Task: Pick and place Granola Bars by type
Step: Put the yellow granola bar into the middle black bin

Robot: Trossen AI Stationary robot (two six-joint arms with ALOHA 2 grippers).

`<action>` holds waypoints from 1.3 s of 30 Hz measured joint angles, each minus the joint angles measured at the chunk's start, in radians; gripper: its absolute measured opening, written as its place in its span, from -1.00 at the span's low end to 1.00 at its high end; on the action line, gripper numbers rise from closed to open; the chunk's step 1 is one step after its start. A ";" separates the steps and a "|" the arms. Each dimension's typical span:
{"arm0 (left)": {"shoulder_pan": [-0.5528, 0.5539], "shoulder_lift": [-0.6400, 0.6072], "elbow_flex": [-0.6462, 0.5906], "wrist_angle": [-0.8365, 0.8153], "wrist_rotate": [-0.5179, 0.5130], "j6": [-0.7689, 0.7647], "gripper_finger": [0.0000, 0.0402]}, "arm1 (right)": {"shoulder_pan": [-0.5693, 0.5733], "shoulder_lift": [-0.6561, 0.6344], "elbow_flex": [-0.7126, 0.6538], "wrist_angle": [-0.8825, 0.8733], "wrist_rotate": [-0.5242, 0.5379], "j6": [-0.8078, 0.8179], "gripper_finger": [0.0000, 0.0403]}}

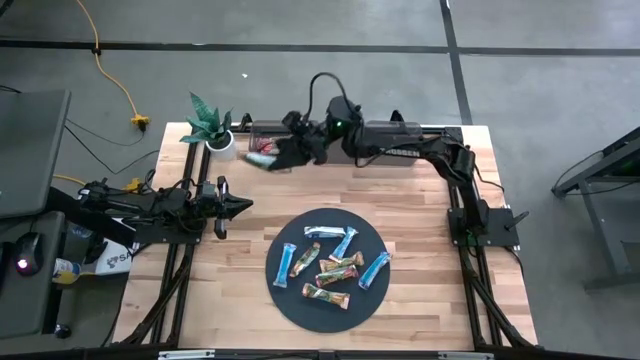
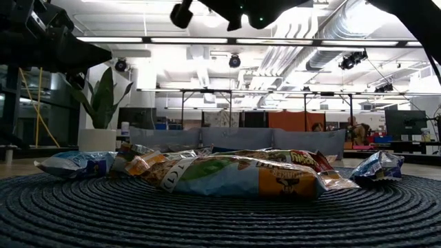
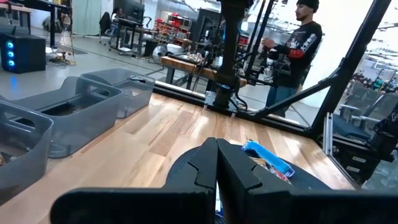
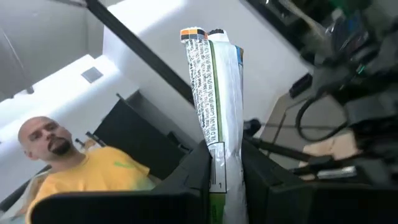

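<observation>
1. Your right gripper (image 4: 225,163) is clamped on one granola bar (image 4: 214,106); in the right wrist view the wrapper stands up between the two dark fingers (image 4: 194,168), its printed seam side facing the camera, with an orange-and-dark end at the top.
2. In the high view that gripper (image 1: 290,148) sits over the far edge of the table (image 1: 420,215), above the clear bins (image 1: 262,132) beside the potted plant (image 1: 210,125).
3. A reddish wrapper (image 1: 262,157) shows just beside the gripper at the bins; you cannot tell from above whether it lies in a bin or on the wood.
4. Your left gripper (image 1: 240,205) waits near the table's left edge, pointing toward the middle, fingers pressed together with nothing between them; the left wrist view shows the two fingers (image 3: 239,171) meeting along one line.
5. The remaining bars (image 1: 335,265) lie on the dark round disc (image 1: 290,300) toward the near edge, middle of the table: several light blue ones and several green-brown multicolour ones, some touching or overlapping.
6. In the low view the same pile (image 2: 227,172) rests on the ribbed mat, with a blue wrapper at each end.
7. Beyond the table, a person in a dark top (image 3: 298,46) stands in the room, and a person in a yellow shirt (image 4: 93,177) shows in the right wrist view.
</observation>
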 joint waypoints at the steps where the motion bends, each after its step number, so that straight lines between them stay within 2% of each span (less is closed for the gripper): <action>1: 0.000 0.000 0.000 0.000 0.000 0.000 -0.99 | -0.015 -0.010 0.000 -0.002 -0.001 0.000 -0.79; 7: 0.000 0.000 0.000 0.000 0.000 0.000 -0.99 | -0.115 -0.070 0.000 -0.010 0.000 -0.018 -0.79; 12: 0.000 0.000 0.000 0.000 -0.001 0.000 -0.99 | -0.202 -0.137 0.000 -0.097 -0.005 -0.088 -0.79; 18: 0.000 0.000 0.000 0.000 -0.001 0.000 -0.99 | -0.306 -0.203 0.000 -0.328 -0.004 -0.244 -0.79; 26: 0.000 0.000 0.000 0.000 -0.001 0.000 -0.99 | -0.435 -0.235 0.000 -0.704 -0.003 -0.538 -0.79; 31: 0.000 0.000 0.000 0.000 -0.001 0.000 -0.99 | -0.488 -0.235 0.000 -0.958 0.102 -0.812 -0.79; 39: 0.000 0.000 0.000 0.000 -0.001 0.000 -0.99 | -0.486 -0.233 -0.002 -1.232 0.450 -1.278 -0.79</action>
